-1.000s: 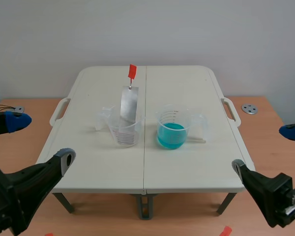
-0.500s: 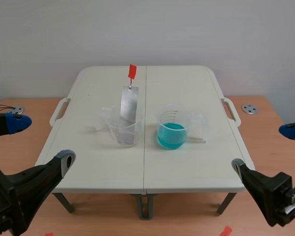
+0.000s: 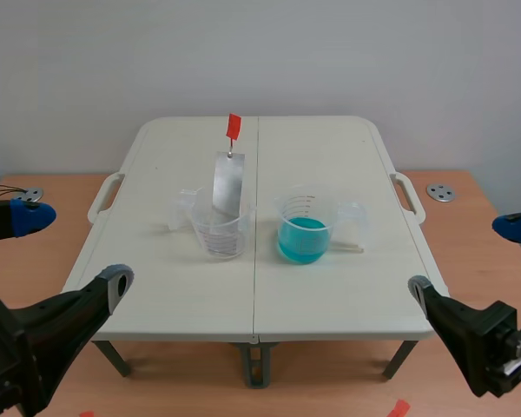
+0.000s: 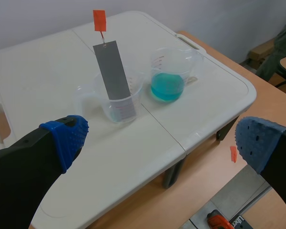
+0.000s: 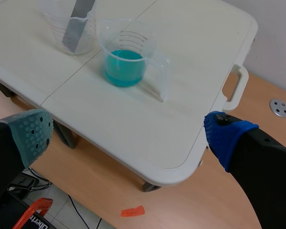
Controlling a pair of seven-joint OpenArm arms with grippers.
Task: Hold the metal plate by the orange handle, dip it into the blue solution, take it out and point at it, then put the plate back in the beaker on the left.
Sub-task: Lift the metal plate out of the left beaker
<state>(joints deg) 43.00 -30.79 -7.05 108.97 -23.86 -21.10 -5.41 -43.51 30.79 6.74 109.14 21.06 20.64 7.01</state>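
Note:
A grey metal plate (image 3: 228, 182) with an orange handle (image 3: 234, 127) stands tilted in the clear left beaker (image 3: 217, 229). To its right is a clear beaker of blue solution (image 3: 305, 231). My left gripper (image 3: 69, 250) is open, low at the table's near left corner, well short of the beakers. My right gripper (image 3: 467, 259) is open at the near right corner. In the left wrist view the plate (image 4: 113, 71), its handle (image 4: 99, 20) and the blue beaker (image 4: 168, 78) lie ahead of the open gripper (image 4: 162, 143). In the right wrist view the blue beaker (image 5: 126, 59) and the plate (image 5: 81, 19) are far ahead of the open gripper (image 5: 128, 136).
Both beakers stand mid-way across a white folding table (image 3: 330, 295) with side handles (image 3: 408, 195), set on a wooden surface. A metal disc (image 3: 440, 192) lies to the right of the table. An orange tape mark (image 5: 133, 211) lies on the wooden surface below.

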